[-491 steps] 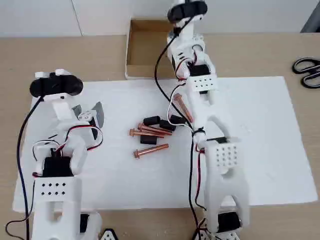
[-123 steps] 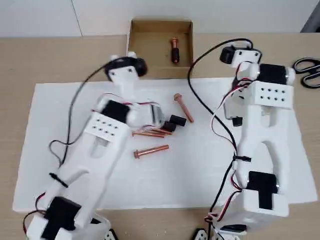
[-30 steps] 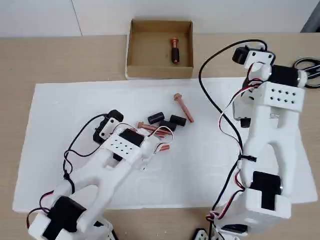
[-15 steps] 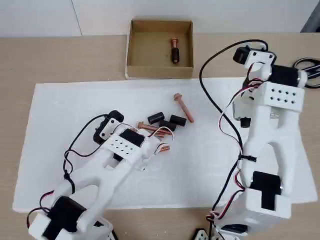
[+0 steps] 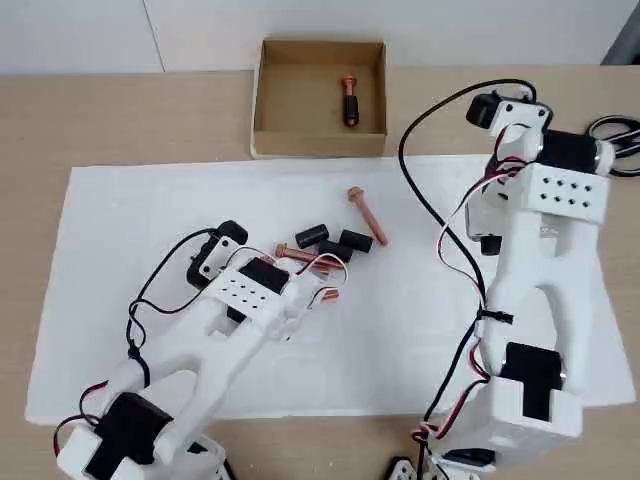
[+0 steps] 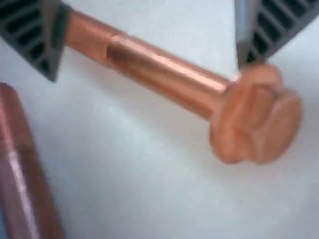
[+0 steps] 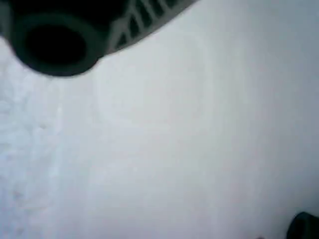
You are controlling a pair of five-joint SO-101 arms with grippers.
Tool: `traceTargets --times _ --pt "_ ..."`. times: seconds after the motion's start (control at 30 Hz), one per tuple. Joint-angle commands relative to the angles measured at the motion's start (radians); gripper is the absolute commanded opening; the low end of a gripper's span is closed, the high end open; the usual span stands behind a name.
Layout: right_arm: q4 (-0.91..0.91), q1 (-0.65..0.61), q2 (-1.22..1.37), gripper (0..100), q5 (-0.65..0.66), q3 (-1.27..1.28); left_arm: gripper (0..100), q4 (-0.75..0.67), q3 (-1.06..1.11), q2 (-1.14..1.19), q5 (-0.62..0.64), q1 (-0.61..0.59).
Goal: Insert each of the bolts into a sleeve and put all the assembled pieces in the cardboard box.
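Low, left claw [image 6: 148,62] wide astride bolt [image 6: 164,74], right claw [image 5: 488,238] gripping sleeve [image 7: 55,47]

I'm counting three loose bolts [image 5: 365,215] [image 5: 296,252] [image 5: 326,295] for sure, maybe a fourth half hidden. I'm seeing three loose sleeves [image 5: 311,236] [image 5: 356,241] [image 5: 336,251], likely a fourth sleeve [image 7: 55,47], one assembled piece [image 5: 349,100] and one cardboard box [image 5: 258,100].

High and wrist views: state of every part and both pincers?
Left pincer, open, astride a bolt lying on the mat.
Right pincer, shut on a sleeve.
Box, open-topped, one assembled piece inside.
Far bolt, bare, flat on the mat.
Loose sleeves, empty, on the mat.
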Motion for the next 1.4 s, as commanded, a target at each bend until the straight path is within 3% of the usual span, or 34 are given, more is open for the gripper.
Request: traceTargets --times 0.0,0.73,0.97,1.37 --pt "-0.007 0.005 -0.056 2.0 -0.012 -0.003 18 -0.012 0.001 -0.003 0.002 0.000" --pt "-0.008 0.005 -0.058 2.0 -0.012 -0.005 18 -0.008 -0.027 -0.005 0.002 -0.015" --pt "-0.008 0.005 -0.058 2.0 -0.012 -0.006 10 0.002 -0.041 -0.005 0.002 -0.074" --pt "-0.015 0.005 -0.058 2.0 -0.012 -0.006 9 0.005 -0.042 -0.005 -0.005 -0.078"
